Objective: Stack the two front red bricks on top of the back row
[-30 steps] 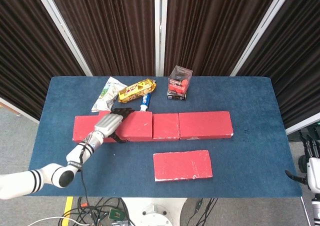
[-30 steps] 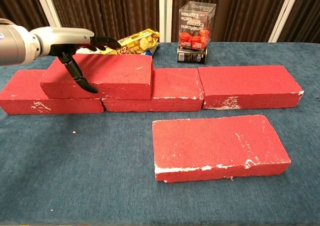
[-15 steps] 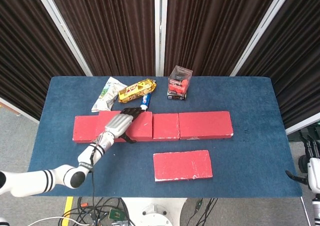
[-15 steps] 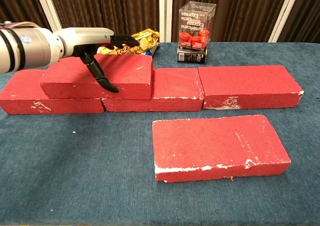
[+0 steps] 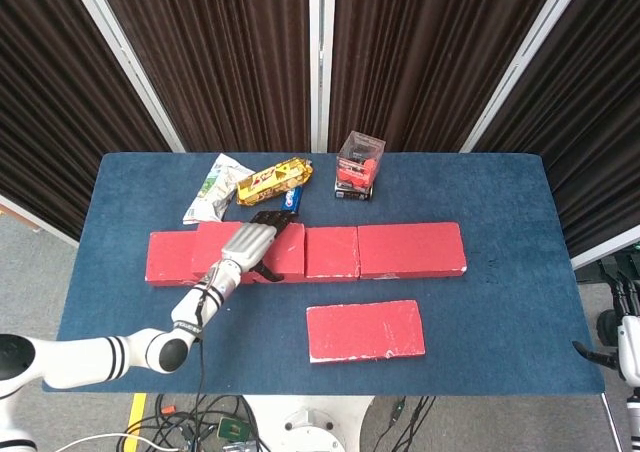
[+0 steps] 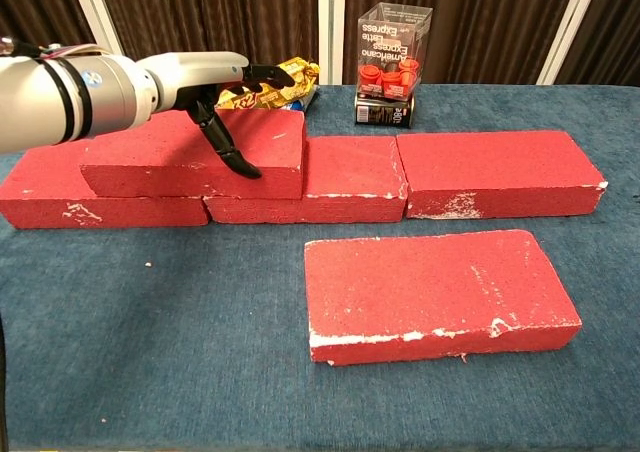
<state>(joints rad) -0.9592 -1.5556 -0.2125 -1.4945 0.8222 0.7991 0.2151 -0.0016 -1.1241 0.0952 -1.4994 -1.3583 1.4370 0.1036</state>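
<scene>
A blue-covered worktop (image 5: 500, 192) stands before dark pleated curtains (image 5: 240, 52). At its far side lies a white and green pouch (image 5: 208, 196), and just right of it a yellow snack packet (image 5: 272, 179), with a blue-capped tube (image 5: 292, 202) partly under the packet. Further right stands a clear box (image 5: 358, 164) holding red items, on a dark base. Cables (image 5: 215, 427) trail on the floor.

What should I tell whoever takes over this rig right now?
Left hand: over the stacked brick, thumb down its front face; grip unclear.
Right hand: open, beside the table's right edge.
Stacked brick sits on the back row, left end.
Second front brick lies flat on the table, untouched.
Done: one brick stacked.
Left: stack the second.
</scene>
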